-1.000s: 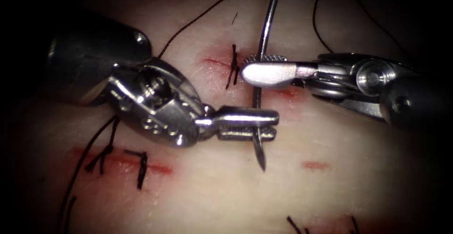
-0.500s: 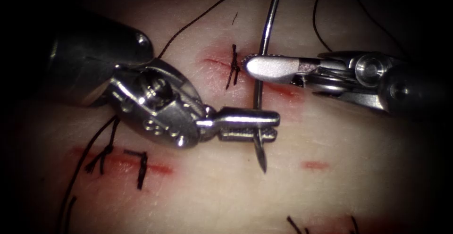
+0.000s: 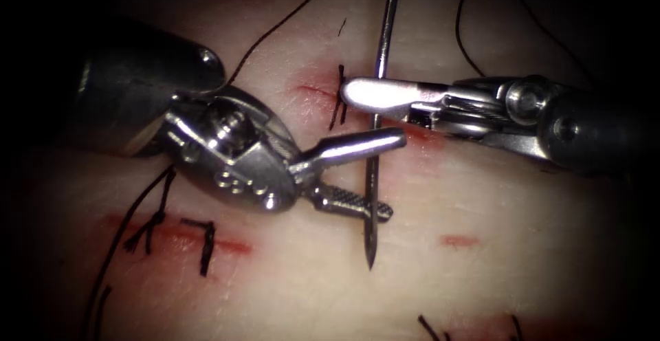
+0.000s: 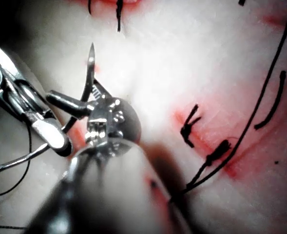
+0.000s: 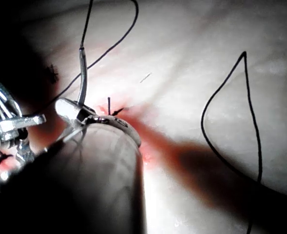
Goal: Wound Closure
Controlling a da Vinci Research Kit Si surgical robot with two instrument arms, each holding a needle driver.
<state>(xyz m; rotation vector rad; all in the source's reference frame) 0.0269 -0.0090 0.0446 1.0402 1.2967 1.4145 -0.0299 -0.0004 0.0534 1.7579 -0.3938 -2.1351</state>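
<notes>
Left tool (image 3: 375,172): jaws are standing wide apart, holding nothing; a second ago they were clamped on the needle near its point. The needle is passing between the two open jaws.
Right tool (image 3: 361,93): jaws are closed on the needle around mid-curve, just beside the upper cut.
Needle (image 3: 377,124): it is lying clear of the tissue, running from the far edge of the tissue toward the near edge, point (image 3: 370,264) facing the near edge. The right tool alone is carrying it now.
Thread (image 3: 481,11): it is trailing from the needle's tail end and looping over the tissue toward the near left corner.
Tissue (image 3: 522,272): pale surface, red fluid (image 3: 412,135) staining it along the cuts.
Upper cut (image 3: 313,90): one knotted stitch (image 3: 338,104) is sitting on it, just left of the right tool's tip.
Lower cut (image 3: 227,245): two tied stitches (image 3: 206,245) are showing toward the left edge.
Progress: several stitches are already placed; judging from the loaded needle, more closure is remaining.
</notes>
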